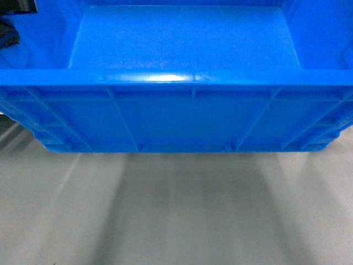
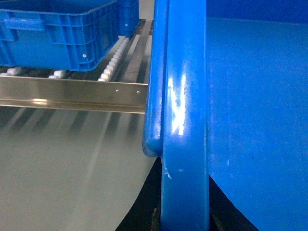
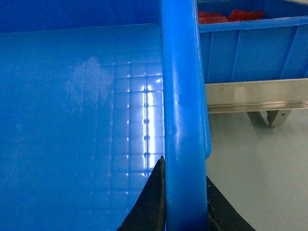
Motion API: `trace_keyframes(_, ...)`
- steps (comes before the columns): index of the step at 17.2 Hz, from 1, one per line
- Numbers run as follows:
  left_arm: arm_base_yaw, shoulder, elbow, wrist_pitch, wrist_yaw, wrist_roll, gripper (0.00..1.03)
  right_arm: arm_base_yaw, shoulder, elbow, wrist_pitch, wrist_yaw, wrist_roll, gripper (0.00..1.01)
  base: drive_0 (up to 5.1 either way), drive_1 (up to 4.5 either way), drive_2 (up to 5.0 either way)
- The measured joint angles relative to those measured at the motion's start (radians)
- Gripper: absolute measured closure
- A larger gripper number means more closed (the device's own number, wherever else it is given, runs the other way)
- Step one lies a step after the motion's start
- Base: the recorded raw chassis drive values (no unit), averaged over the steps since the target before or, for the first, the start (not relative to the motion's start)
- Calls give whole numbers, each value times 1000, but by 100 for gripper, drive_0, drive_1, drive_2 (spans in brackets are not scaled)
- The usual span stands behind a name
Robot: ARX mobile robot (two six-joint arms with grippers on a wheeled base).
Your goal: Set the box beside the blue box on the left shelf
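**What the crate hides and the edges cut off**

The large bright-blue ribbed plastic crate (image 1: pixel 182 110) overruns the head view's top and both sides. Each black claw shows only finger slivers, left (image 2: pixel 185 222) and right (image 3: pixel 185 211), so their closure on the rolled rim cannot be judged. The brushed-steel roller shelf (image 2: pixel 72 94) is cropped left, its second blue crate (image 2: pixel 57 38) cut at the top. The grey floor (image 1: pixel 176 215) is streaked with blur.

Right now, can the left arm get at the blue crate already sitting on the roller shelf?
Probably not. The left gripper has its jaws clamped on the rim of the carried box, so it isn't free. The other crate sits apart on the shelf, behind the front rail.
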Motion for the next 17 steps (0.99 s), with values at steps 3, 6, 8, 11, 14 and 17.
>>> trace_keyframes(3,0,0,0,-1,0,0,95,0,0,0,0,0,0,92,0,0,0)
trace_keyframes(6,0,0,0,0,0,0,95,0,0,0,0,0,0,92,-1,139,-142)
trace_keyframes(8,0,0,0,0,0,0,95,0,0,0,1,0,0,92,7,431,-416)
trace_keyframes(11,0,0,0,-2,0,0,95,0,0,0,0,0,0,92,27,452,-398)
trace_keyframes(14,0,1,0,-5,0,0,95,0,0,0,-2,0,0,92,23,449,-402)
trace_keyframes(17,0,1,0,0,0,0,95,0,0,0,1,-1,0,92,15,441,-410)
